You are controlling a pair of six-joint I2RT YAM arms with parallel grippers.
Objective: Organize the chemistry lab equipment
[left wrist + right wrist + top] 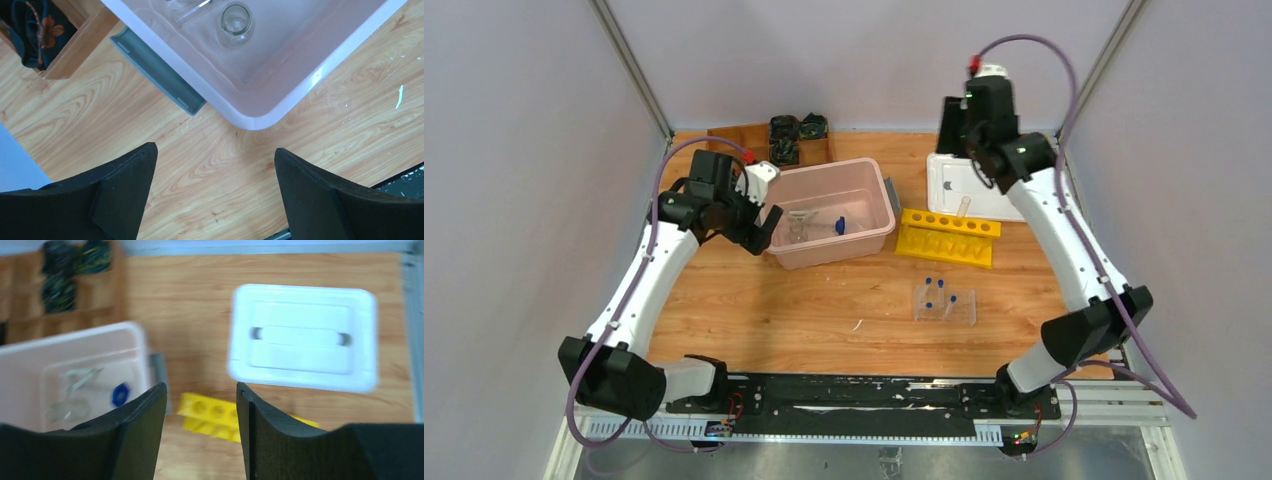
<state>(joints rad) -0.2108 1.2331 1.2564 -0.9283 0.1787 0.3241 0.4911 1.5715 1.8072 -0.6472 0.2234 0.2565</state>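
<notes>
A yellow tube rack (947, 237) lies right of centre with one clear tube (963, 207) standing in it. In front of it, a clear tray (944, 303) holds blue-capped tubes (929, 283). A small clear beaker (236, 20) and a blue-tipped piece (840, 226) lie inside the pink bin (879, 190). My left gripper (215, 165) hangs open over bare wood beside the bin's near left corner. High above the rack (210, 415), my right gripper (201, 395) is open with nothing between its fingers.
A white lid (302, 337) lies at the back right. A brown compartment box (769, 140) of dark items stands at the back left. A grey strip (160, 70) lies against the bin's side. A small white scrap (857, 325) lies on the wood near the front.
</notes>
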